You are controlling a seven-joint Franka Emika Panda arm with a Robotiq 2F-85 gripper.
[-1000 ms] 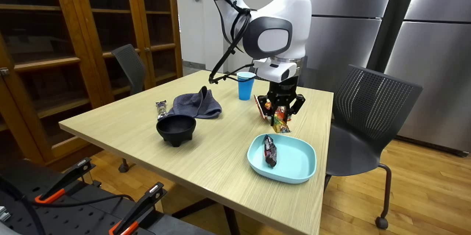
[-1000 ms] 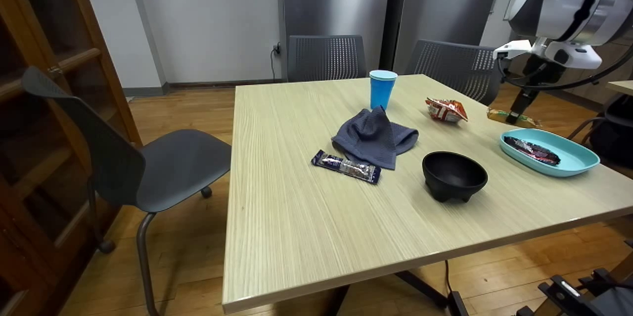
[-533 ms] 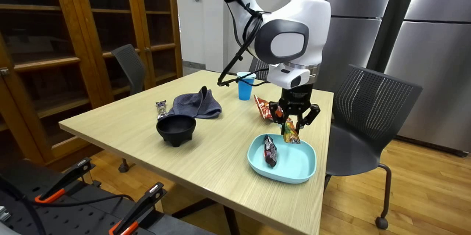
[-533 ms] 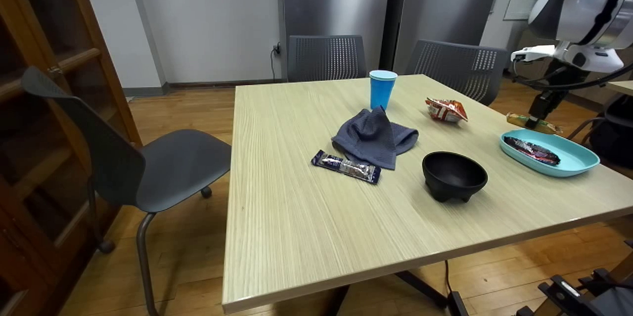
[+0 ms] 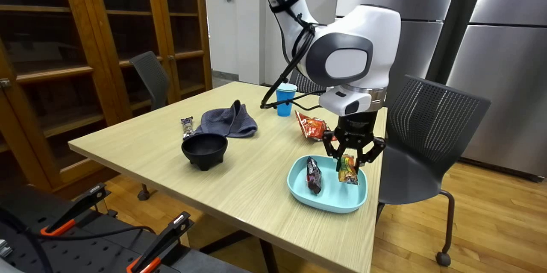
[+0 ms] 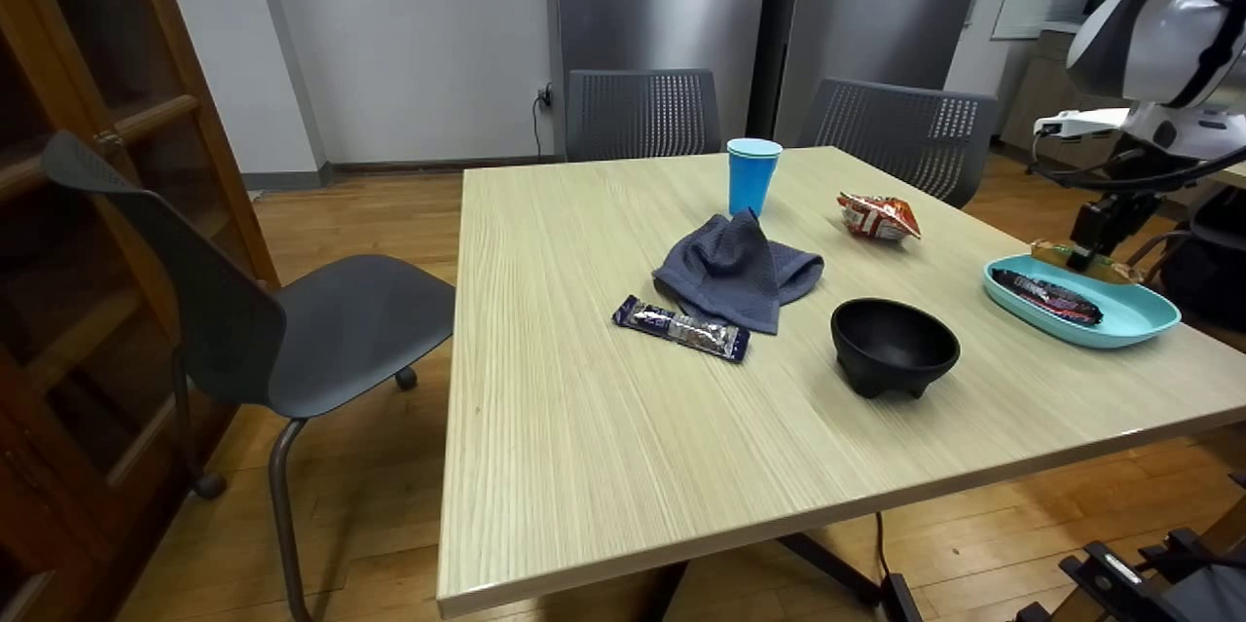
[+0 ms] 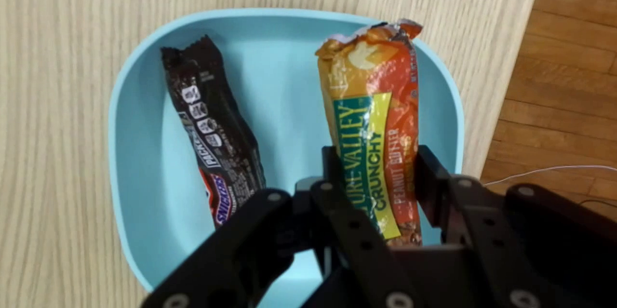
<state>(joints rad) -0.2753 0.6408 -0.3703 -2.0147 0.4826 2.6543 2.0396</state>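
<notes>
Granola bar, orange-wrapped (rather glossy).

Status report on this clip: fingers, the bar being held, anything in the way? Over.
Fingers closed on the Nature Valley bar. Bar over the turquoise tray, contact unclear. Snickers bar in the tray, off to one side.

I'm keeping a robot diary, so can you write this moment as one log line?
jaws: closed on peanut-butter bar; bar: over turquoise tray, contact unclear; in tray: Snickers bar; on table: black bowl
</notes>
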